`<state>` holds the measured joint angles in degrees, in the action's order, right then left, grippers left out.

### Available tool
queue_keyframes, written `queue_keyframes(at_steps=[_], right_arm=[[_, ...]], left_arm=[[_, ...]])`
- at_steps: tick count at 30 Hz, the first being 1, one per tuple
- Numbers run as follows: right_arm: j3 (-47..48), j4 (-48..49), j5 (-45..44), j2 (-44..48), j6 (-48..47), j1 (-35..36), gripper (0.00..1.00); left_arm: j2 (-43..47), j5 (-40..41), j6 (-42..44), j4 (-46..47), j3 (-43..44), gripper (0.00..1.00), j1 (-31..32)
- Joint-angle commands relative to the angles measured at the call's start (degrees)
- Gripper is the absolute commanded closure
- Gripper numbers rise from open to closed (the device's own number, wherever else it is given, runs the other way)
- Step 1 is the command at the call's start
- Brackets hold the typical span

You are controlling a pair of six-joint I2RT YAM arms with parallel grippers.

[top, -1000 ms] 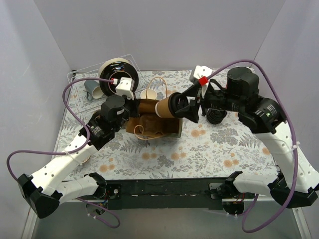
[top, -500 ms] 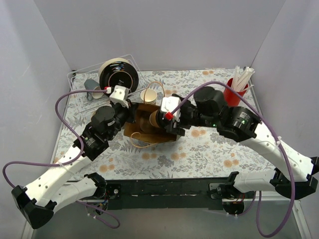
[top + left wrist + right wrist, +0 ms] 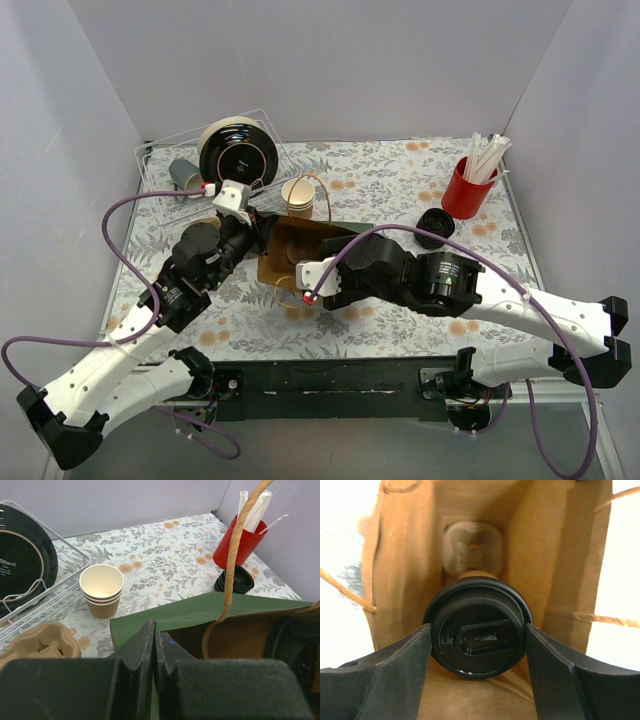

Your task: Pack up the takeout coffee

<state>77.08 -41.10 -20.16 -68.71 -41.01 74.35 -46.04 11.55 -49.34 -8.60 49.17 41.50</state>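
takeout coffee [image 3: 479,636]: down inside the paper bag [image 3: 318,236], black lid facing the bag's mouth; a second ago it was held sideways outside the bag.
right gripper [image 3: 478,639]: jaws spread wide, one finger on each side of the lid, clamping the cup; it has reached into the bag.
left gripper [image 3: 154,639]: jaws pressed together on the bag's green rim, as before.
right arm [image 3: 500,300]: swung low, uncovering the red cup [image 3: 466,190] and black lids [image 3: 435,228].
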Motion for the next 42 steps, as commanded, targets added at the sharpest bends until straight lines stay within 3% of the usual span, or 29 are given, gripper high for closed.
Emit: queue_keyframes(at_steps=[1, 14, 29, 33, 42], right_arm=[[-1.49, 3.92, -7.69, 1.73, -4.51, 1.67, 0.78], [-3.25, 14.29, -8.23, -4.24, -7.50, 1.85, 0.80], [7.73, 11.92, -2.35, -11.01, -0.91, -0.08, 0.80], [11.15, 7.19, -2.25, -12.15, 1.03, -1.31, 0.80], [-1.04, 7.43, 0.39, -6.45, -4.33, -3.15, 0.81]], left_arm=[[1.75, 1.10, 1.62, 0.17, 0.75, 1.00, 0.25], [3.33, 3.39, 1.71, 4.47, -7.24, 1.00, 0.34], [2.36, 5.32, 4.34, 6.58, -7.77, 1.00, 0.34], [3.24, 5.24, 4.96, 6.93, -7.68, 1.00, 0.34], [5.43, 2.43, 4.96, 7.10, -6.36, 1.00, 0.34]])
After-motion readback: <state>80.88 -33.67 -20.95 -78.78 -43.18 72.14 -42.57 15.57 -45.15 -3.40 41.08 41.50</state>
